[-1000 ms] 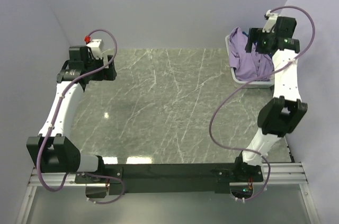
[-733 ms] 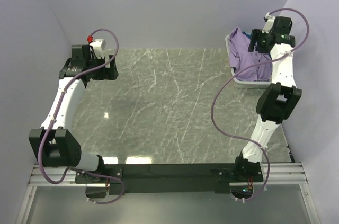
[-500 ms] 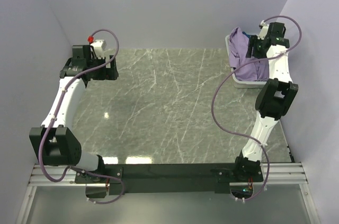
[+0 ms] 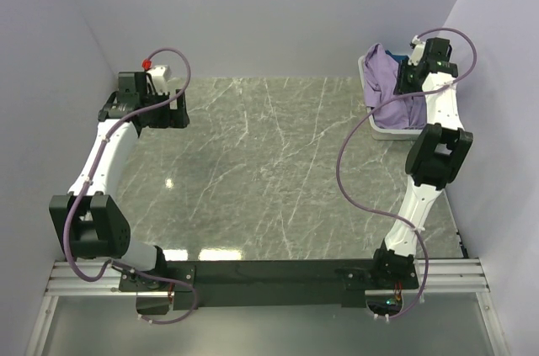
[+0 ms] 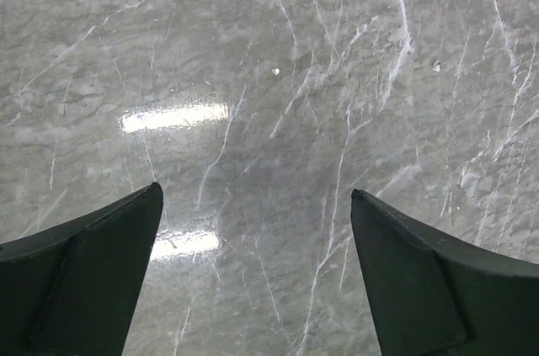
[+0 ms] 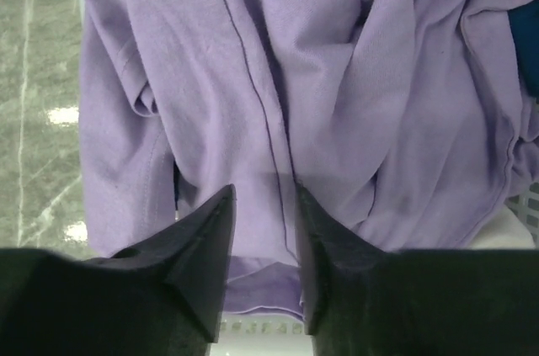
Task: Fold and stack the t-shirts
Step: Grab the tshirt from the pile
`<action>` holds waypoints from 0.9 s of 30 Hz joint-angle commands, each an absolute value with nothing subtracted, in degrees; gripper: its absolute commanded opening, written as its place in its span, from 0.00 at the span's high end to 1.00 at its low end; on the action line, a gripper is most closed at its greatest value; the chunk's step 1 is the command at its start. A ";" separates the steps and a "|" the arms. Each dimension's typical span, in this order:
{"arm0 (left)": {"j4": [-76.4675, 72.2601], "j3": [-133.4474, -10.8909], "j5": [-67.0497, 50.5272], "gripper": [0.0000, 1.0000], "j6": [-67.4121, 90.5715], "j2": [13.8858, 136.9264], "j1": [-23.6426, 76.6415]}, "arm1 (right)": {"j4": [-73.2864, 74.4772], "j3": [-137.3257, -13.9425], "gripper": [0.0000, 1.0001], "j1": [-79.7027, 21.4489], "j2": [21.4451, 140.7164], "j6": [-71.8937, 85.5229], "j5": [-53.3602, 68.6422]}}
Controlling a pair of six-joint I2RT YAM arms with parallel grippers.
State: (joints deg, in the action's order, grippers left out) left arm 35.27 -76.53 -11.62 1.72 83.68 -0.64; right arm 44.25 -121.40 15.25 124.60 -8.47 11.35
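Observation:
A pale lilac t-shirt point(image 4: 389, 91) lies crumpled in the white slatted basket point(image 4: 389, 132) at the table's far right and hangs over its rim. It fills the right wrist view point(image 6: 278, 78). A dark blue shirt point(image 6: 528, 45) shows at that view's right edge. My right gripper point(image 6: 263, 196) is down on the lilac t-shirt, jaws narrowed around a fold of it with a seam running between them. My left gripper point(image 5: 257, 196) is wide open and empty above bare marble at the far left point(image 4: 173, 108). A bit of white cloth shows at the right wrist view's lower right.
The basket's rim point(image 6: 253, 335) shows just under the right fingers. The grey marble table point(image 4: 269, 171) spreads between the arms. Pale grey walls stand close at the back and on both sides.
My right arm has stretched further back over the basket and its gripper has come down onto the lilac t-shirt. My left gripper has barely moved.

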 commanded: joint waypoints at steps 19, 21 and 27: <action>35.68 -80.59 -12.74 0.01 2.11 84.81 -0.44 | 46.23 -123.05 1.00 15.12 117.62 -7.74 15.20; 35.95 -81.73 -12.92 0.01 2.55 84.90 -0.44 | 46.58 -124.53 1.00 15.12 112.60 -7.21 17.39; 36.91 -85.77 -15.37 0.01 4.83 86.04 -0.44 | 43.78 -123.23 1.00 15.03 100.30 -8.17 28.45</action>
State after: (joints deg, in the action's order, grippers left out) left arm 36.60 -81.82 -12.64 2.83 85.84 -0.64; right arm 47.11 -121.84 15.22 110.15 -8.14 19.77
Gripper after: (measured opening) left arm 0.995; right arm 0.010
